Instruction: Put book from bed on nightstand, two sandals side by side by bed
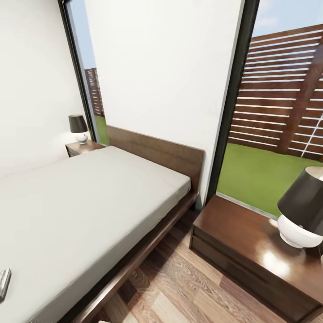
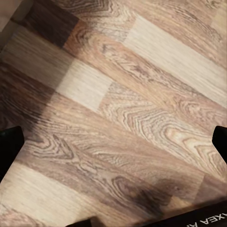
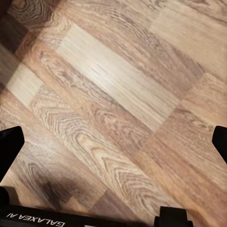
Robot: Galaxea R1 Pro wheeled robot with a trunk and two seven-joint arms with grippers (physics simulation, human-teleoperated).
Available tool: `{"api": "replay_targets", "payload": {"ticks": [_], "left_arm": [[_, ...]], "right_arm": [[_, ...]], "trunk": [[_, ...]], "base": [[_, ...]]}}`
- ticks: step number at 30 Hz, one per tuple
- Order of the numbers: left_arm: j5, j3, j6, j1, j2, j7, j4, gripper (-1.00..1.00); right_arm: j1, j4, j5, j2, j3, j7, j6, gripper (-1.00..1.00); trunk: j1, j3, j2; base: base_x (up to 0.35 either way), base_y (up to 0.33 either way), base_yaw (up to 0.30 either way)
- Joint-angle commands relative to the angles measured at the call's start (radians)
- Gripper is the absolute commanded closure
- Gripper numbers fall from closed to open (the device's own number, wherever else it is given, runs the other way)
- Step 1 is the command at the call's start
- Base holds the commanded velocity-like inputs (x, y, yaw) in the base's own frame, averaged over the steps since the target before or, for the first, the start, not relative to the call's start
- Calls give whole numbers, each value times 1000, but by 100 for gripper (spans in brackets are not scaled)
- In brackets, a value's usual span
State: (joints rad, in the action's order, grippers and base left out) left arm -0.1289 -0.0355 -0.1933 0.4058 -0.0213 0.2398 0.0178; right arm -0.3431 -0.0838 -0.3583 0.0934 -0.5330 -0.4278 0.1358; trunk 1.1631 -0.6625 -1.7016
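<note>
**Beside the bed, book at the far edge of my sight**

At the left edge of my head view a thin object with pale page edges [image 1: 4, 282], likely the paperback book, lies on the smooth pale grey mattress of the dark-framed bed [image 1: 89, 202]. I judge it light, slightly floppy and slick-covered; I would pinch it across the spine edge. Further back stands a small dark wooden nightstand [image 1: 83, 147] with a black-shaded lamp [image 1: 78, 128]. At right is a glossy reddish-brown nightstand [image 1: 251, 251] bearing another lamp [image 1: 303, 208]. My left gripper [image 2: 113, 142] and right gripper [image 3: 113, 142] hang spread wide, empty, above brown wood-plank floor [image 3: 118, 94].
</note>
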Motion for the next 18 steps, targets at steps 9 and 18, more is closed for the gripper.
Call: {"api": "replay_targets", "payload": {"ticks": [9,18], "left_arm": [[-10,-4,-5,1,0,1,-1,-100],[-11,-4,-5,1,0,1,-1,-100]], "right_arm": [[0,1,-10,0,-8,-3,4,-100],[0,1,-10,0,-8,-3,4,-100]], "trunk": [[0,-1,0],[0,-1,0]], "base": [[1,-1,258],[21,0,289]]}}
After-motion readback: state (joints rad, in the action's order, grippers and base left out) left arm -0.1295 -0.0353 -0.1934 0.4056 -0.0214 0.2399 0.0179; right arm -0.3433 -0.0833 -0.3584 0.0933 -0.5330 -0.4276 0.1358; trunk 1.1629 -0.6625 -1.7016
